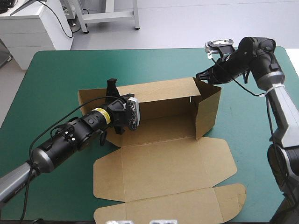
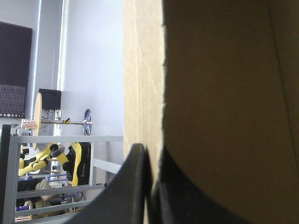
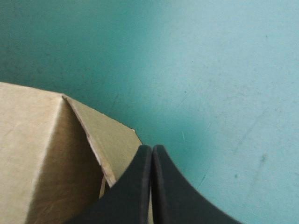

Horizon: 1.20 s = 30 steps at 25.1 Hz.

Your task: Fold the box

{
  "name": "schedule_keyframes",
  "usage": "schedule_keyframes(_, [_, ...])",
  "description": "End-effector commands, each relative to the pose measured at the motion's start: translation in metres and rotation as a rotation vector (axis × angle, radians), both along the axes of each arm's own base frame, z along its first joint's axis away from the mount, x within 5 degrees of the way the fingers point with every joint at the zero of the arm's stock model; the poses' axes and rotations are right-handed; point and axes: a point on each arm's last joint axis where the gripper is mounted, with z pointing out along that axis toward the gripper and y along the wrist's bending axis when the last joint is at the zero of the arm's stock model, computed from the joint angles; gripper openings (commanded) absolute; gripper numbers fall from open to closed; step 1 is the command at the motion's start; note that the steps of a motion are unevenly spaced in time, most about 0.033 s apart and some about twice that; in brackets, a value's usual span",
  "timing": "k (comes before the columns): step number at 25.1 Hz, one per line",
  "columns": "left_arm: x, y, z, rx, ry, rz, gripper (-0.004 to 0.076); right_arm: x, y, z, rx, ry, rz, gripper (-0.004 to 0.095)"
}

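Lid flat toward the near edge, the box [image 1: 163,161] sits mid-way on the teal-green worktop [image 1: 56,79], its far wall's left end pinched by the left pincer [image 1: 112,84], the right pincer [image 1: 200,75] closed tight at its far right corner.

Teal-green covered table [image 1: 56,93], brown box [image 1: 163,163] resting mid-table, lid flat

I count one cut brown cardboard box [image 1: 163,158], one teal-green covered table [image 1: 56,70] and two black-finned grippers: left gripper [image 1: 112,84], right gripper [image 1: 200,75].
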Motion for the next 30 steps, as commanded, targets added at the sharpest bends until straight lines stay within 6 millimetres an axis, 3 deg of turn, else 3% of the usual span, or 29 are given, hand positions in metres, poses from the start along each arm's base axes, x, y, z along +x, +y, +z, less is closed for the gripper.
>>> schedule_keyframes(1, [0.000,0.004,-0.005,0.011,0.081,0.048,-0.0008,-0.015,-0.001,0.030,0.052,-0.077,0.016,-0.0021])
schedule_keyframes(5, [0.000,0.003,-0.004,0.007,0.077,0.044,-0.0008,-0.016,-0.001,0.028,0.049,-0.069,0.016,-0.0021])
schedule_keyframes(9, [0.000,0.002,-0.002,-0.010,0.054,0.033,-0.0008,-0.023,0.000,0.004,0.050,0.016,0.049,-0.0020])
schedule_keyframes(13, [0.001,0.001,-0.001,-0.024,0.054,0.034,-0.0008,-0.030,0.005,0.001,0.103,0.019,0.084,-0.0021])
schedule_keyframes(22, [0.000,0.004,-0.005,0.007,0.092,0.051,-0.0008,-0.054,0.003,-0.012,0.121,-0.162,0.122,-0.0021])
schedule_keyframes(30, [-0.001,0.004,-0.006,0.009,0.098,0.054,-0.0008,-0.081,-0.001,-0.047,0.029,-0.318,0.280,-0.0021])
